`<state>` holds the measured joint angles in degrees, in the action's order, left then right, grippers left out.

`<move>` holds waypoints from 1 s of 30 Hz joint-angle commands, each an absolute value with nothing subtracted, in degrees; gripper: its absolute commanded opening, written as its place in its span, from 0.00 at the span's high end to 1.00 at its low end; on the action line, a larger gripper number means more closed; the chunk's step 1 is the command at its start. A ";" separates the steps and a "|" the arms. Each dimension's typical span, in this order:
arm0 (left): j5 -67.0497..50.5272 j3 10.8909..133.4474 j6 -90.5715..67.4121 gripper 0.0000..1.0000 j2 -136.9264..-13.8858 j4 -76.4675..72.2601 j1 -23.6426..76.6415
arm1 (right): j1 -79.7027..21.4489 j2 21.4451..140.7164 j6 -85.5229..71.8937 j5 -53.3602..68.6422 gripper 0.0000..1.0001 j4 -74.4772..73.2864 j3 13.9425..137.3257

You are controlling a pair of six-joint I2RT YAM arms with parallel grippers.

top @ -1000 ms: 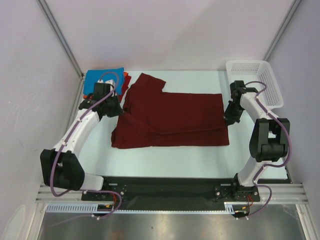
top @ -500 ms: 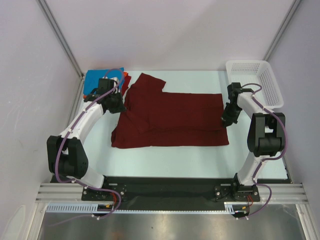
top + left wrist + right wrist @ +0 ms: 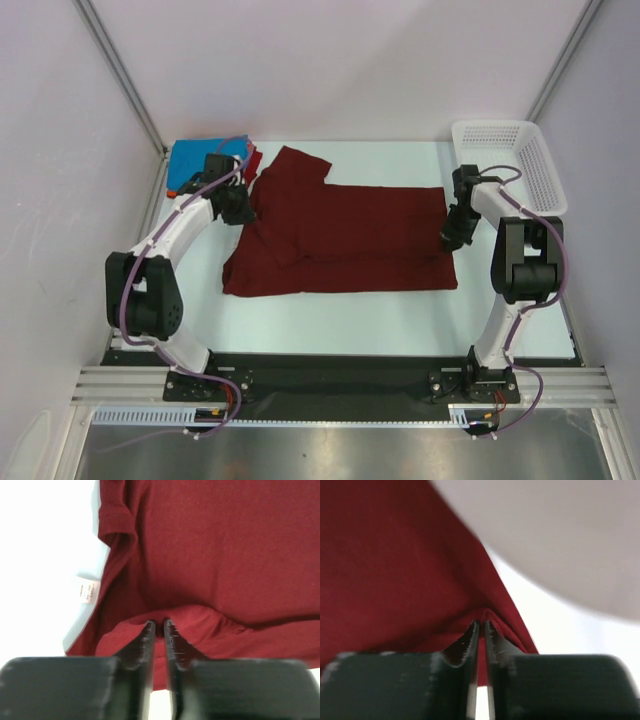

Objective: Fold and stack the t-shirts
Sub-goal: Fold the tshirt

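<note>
The dark maroon t-shirt (image 3: 345,235) lies spread on the table, partly folded, one sleeve pointing to the back. My left gripper (image 3: 243,210) is at its left edge, shut on a pinched fold of the maroon cloth (image 3: 200,545), with a white label (image 3: 87,590) beside it. My right gripper (image 3: 452,232) is at the shirt's right edge, shut on a fold of the maroon cloth (image 3: 395,570). The bright blue t-shirt (image 3: 195,160) lies folded at the back left, on top of an orange-red t-shirt (image 3: 253,160) of which only edges show.
A white plastic mesh basket (image 3: 510,160) stands at the back right, close behind my right arm. Grey walls enclose the table on three sides. Bare table (image 3: 350,320) lies in front of the maroon shirt.
Both grippers have moved slightly lower at the maroon shirt's edges, the left one further to the back. The shirt's left and right edges have shifted slightly.
</note>
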<state>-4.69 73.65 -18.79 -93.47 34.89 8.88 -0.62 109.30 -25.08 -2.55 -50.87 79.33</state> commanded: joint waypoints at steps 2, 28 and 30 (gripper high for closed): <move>-0.90 77.78 -18.63 0.63 -96.24 32.43 9.23 | -0.44 111.35 -23.82 -3.60 0.79 -47.64 82.61; 1.23 41.23 -54.75 0.13 -60.20 43.86 8.17 | 6.50 82.53 -30.06 6.06 0.37 -47.55 52.91; 2.54 40.43 -56.76 0.17 -61.60 43.42 8.17 | 6.50 82.62 -29.97 6.33 0.37 -46.76 52.56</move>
